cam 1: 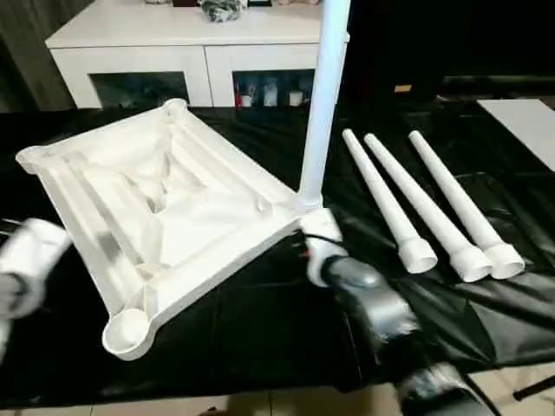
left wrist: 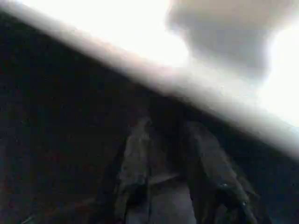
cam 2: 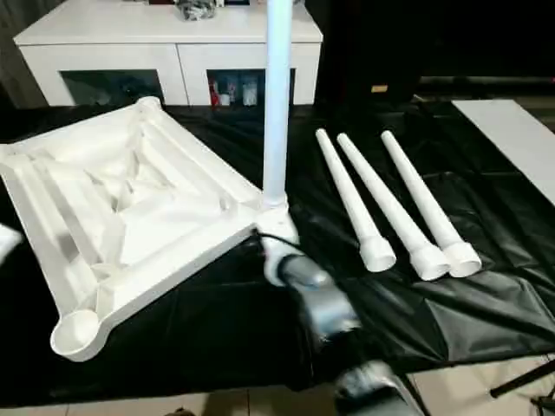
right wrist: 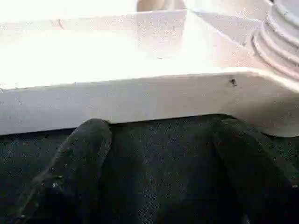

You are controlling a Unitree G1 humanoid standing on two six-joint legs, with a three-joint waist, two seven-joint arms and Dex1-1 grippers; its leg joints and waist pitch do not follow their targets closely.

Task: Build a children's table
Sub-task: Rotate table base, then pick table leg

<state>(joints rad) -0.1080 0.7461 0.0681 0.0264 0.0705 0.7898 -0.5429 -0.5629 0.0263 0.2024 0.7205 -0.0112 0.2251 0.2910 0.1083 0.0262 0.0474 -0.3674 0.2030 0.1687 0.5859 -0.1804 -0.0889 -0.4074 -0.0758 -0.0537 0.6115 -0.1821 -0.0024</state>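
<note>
Left gripper (left wrist: 170, 154) rises from 6 o'clock: two dark fingers (left wrist: 135, 163), narrow gap between, nothing seen held. Fingers over black cover (left wrist: 56, 140), dark from 9 o'clock down to 7. Bright white tabletop (left wrist: 140, 42) edge runs diagonal, 10 o'clock to 4 o'clock, above fingertips. Grey blurred patch near 1 o'clock, unidentifiable.

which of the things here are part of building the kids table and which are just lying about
Part of the job:
- white plastic rectangular tabletop, ribbed underside up
- white tube leg standing upright in one corner socket
- three loose tapered white tube legs on the black cloth

Just lying about:
- white glass-door cabinet behind
- flat white board at the far right
</note>
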